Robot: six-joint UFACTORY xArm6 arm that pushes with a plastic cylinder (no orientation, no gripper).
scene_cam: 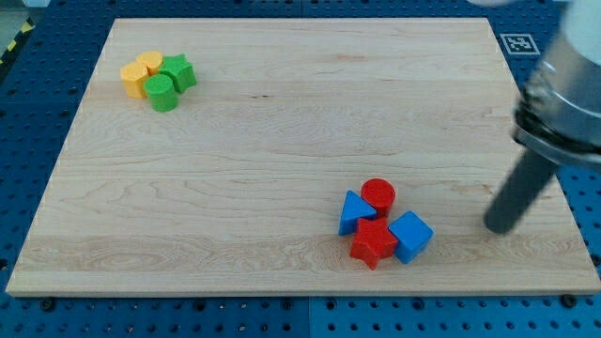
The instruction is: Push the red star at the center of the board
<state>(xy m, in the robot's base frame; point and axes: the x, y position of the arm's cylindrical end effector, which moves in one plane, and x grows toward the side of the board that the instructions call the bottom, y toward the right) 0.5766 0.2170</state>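
Tip [500, 227] right of red star [373, 243] (perhaps half-hidden among blue blocks), apart; no claw, upper arm cropped.

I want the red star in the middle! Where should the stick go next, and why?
Probably slide my tip down toward the view's bottom and left, under the red star. My tip sits apart, to the view's right of the blue cube, and the star must go up-left to reach the centre.

Arm enters from the view's upper right, blurred. Dark rod slants down toward the view's left; my tip [500, 226] rests low at right.
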